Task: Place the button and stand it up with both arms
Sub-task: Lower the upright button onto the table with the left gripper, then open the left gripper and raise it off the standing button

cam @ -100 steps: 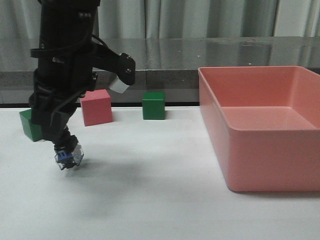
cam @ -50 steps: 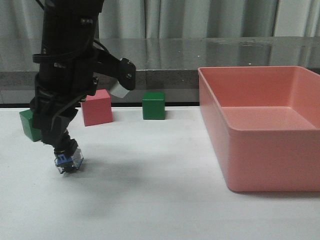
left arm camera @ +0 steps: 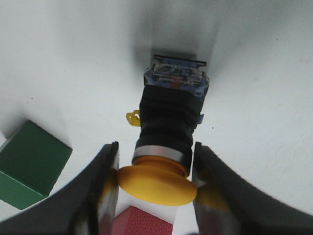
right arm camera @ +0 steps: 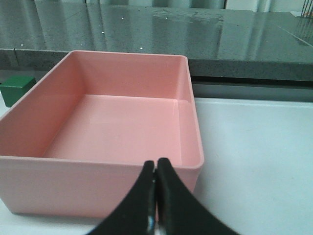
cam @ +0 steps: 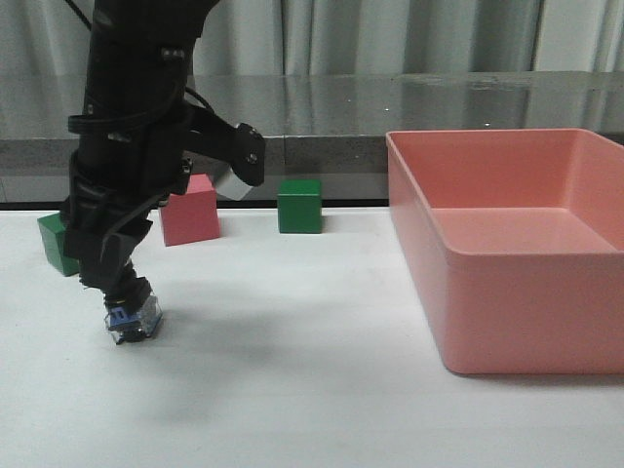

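Lower than before, the left hand (cam: 125,310) grips the button (cam: 132,318), clear-blue base at the tabletop (cam: 292,390). The right hand (right arm camera: 156,188) is closed, empty.

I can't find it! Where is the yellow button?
In the front view, the button is at the table's left side, held base-down in the left gripper, near the green cube.

No legible text or labels.
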Tool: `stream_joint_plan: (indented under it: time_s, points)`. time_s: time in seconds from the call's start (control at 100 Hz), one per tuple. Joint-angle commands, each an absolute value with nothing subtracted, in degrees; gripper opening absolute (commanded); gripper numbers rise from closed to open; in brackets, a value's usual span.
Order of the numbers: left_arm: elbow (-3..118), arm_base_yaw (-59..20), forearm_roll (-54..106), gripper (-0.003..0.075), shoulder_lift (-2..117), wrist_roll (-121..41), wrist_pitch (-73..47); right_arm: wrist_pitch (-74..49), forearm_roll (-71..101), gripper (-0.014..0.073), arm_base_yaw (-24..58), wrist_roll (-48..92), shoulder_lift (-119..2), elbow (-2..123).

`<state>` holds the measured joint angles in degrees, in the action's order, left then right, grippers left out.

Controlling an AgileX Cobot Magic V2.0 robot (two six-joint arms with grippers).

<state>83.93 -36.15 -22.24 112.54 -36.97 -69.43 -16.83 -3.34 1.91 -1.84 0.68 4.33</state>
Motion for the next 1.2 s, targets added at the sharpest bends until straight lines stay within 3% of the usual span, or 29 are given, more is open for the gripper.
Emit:
stream_joint_plan:
  time_s: [0.0, 0.1, 0.2, 0.39, 0.51, 1.19]
  points:
    - [85.0, -36.5, -23.4, -0.0018, 110.1, -36.5, -72.5, -12.2, -3.6, -0.0057, 1.9, -1.8, 1.8, 5.8]
    - [85.0, -36.5, -23.0, -0.0009, 110.1, -36.5, -72.5, -12.2, -3.6, -0.0057, 1.9, -1.8, 1.8, 5.8]
    - [85.0, -36.5, -22.4, 0.0066, 110.1, -36.5, -72.5, -12.2, -3.6, -0.0057, 1.9, -1.8, 1.8, 5.8]
    - [85.0, -36.5, -22.4, 0.0384, 110.1, -36.5, -72.5, -12.2, -3.6, -0.0057, 1.9, -1.8, 1.8, 5.8]
    - [85.0, -36.5, -22.4, 0.0512, 110.1, -36.4, -72.5, -12.2, -3.6, -0.0057, 1.9, -1.8, 1.8, 5.8]
    - [82.9, -36.4, -20.0, 0.0523, 102.2, -36.2, -72.6, -12.2, -3.6, -0.0057, 1.9, -1.8, 1.8, 5.8]
